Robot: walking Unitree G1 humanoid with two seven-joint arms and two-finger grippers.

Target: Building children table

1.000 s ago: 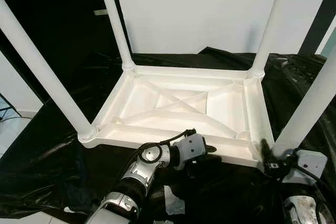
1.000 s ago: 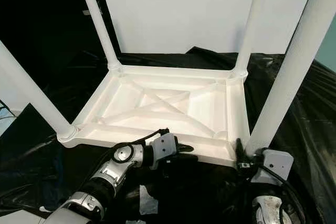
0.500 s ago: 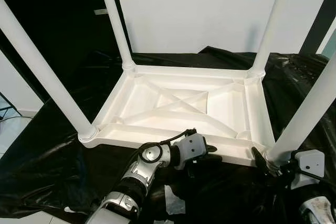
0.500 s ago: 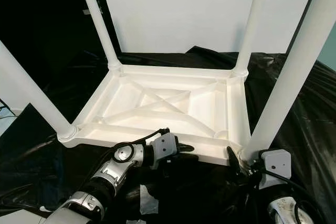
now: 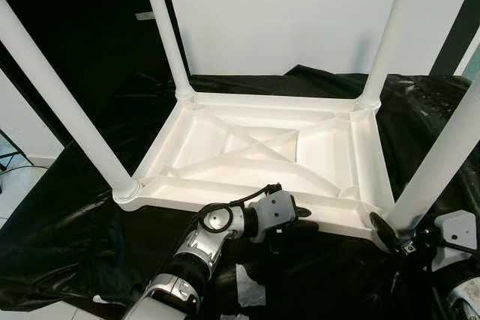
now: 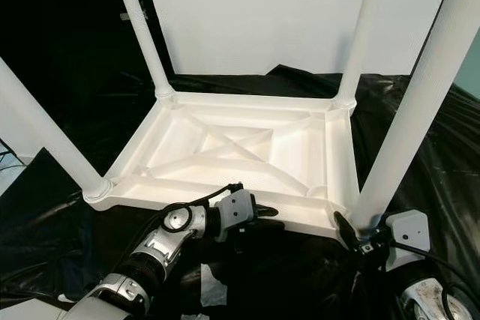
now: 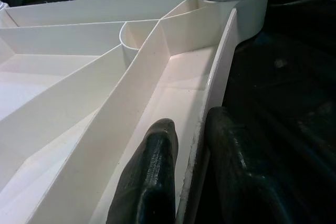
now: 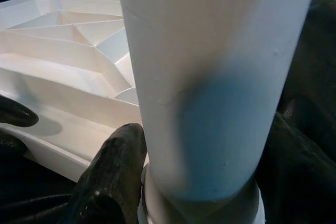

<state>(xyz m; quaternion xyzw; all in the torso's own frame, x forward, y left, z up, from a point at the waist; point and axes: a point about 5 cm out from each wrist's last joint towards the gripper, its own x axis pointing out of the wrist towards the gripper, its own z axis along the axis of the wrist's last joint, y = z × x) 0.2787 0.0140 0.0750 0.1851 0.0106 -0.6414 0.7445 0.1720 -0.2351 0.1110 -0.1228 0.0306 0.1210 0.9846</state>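
A white children's table (image 5: 225,194) lies upside down on black sheeting, with its legs pointing up. My left gripper (image 5: 304,217) is shut on the near rim (image 7: 210,93), one finger (image 7: 155,150) inside the frame and the other outside. My right gripper (image 5: 386,234) is shut on the foot of the near right leg (image 5: 439,162), just above its corner socket. In the right wrist view that leg (image 8: 210,77) stands between the two black fingers (image 8: 113,166).
Three more white legs rise at the near left (image 5: 60,103), far left (image 5: 163,28) and far right (image 5: 386,35). Crumpled black plastic sheet (image 5: 67,237) covers the floor all around. A white wall (image 5: 285,13) stands behind, and a scrap of white paper (image 5: 247,294) lies below my left arm.
My right wrist has swung to the right around the base of the near right leg, and the leg has shifted slightly with it. The left gripper has stayed on the rim.
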